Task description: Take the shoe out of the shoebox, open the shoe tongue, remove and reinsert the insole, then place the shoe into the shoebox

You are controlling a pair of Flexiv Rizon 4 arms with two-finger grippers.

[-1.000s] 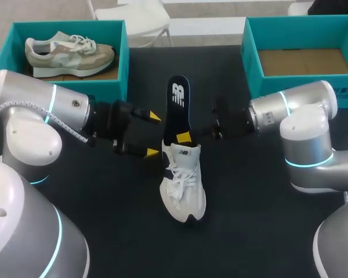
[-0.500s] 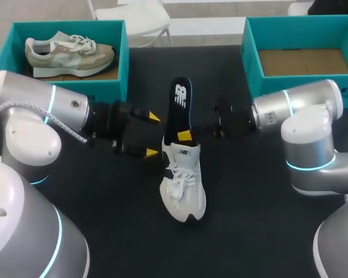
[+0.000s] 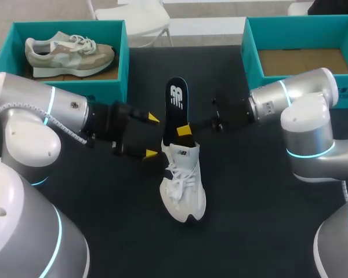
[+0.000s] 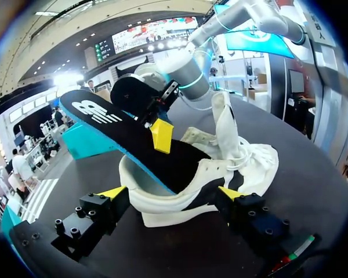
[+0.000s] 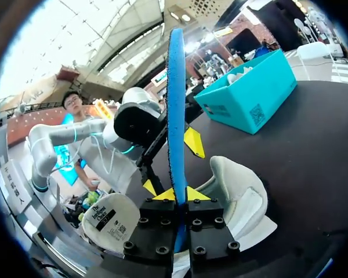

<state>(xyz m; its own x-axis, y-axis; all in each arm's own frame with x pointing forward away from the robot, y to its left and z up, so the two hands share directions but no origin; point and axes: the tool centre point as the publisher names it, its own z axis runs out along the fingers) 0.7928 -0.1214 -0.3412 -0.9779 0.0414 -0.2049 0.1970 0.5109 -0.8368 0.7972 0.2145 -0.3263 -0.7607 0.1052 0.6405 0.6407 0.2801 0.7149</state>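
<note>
A white shoe (image 3: 184, 185) lies on the black table, toe toward the front edge, tongue pulled open. Its black insole (image 3: 175, 107) with a blue underside (image 5: 175, 87) stands steeply out of the heel opening, lower end still inside the shoe (image 5: 235, 185). My right gripper (image 3: 184, 131) is shut on the insole's lower part, right above the heel (image 5: 174, 196). My left gripper (image 3: 151, 136) stands open just left of the heel. In the left wrist view the heel of the shoe (image 4: 243, 162) sits between its wide-spread fingers (image 4: 173, 194), under the insole (image 4: 122, 130).
A teal shoebox (image 3: 125, 55) at the back left holds a beige and green sneaker (image 3: 66, 51). A second teal shoebox (image 3: 250, 55) at the back right shows only its cardboard floor. My right arm stretches in front of that box.
The insole leaned slightly right half a second ago and has swung back left. My right gripper now sits a little higher above the heel. The left arm and the shoe have not moved.
</note>
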